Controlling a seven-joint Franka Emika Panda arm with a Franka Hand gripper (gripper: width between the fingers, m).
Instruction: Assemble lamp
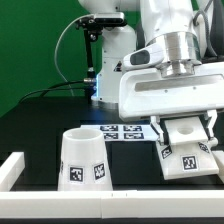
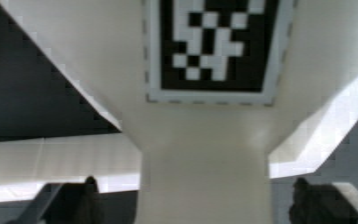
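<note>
the lamp's base [image 1: 186, 158] is an angular white plastic block with square tags on its faces. it is held in the gripper above the black bench [image 1: 40, 125], toward the exterior view's right. the shade [image 1: 82, 158], a truncated cone, stands upright on the bench well apart from the base, toward the exterior view's left. the bulb shows in neither view.

the base is matte moulded plastic, so i judge it stiff, light and not fragile. its smooth flat faces could still slide or twist between the pads if it is taken off centre. the best hold looks to be across the narrow middle section, on its two parallel sides. a squeeze on the sloping outer faces would tend to push the block out of the grip.

the gripper [image 1: 186, 133] hangs directly over the base. in the wrist view the narrow section, with a large tag [image 2: 217, 45] on the wider part next to it, runs straight between the fingers [image 2: 327, 200]. the fingers stand wide apart, one on each side of that section, and the pads press on the plastic. they clamp the base, and it is held. the tips are clear of the bench.
</note>
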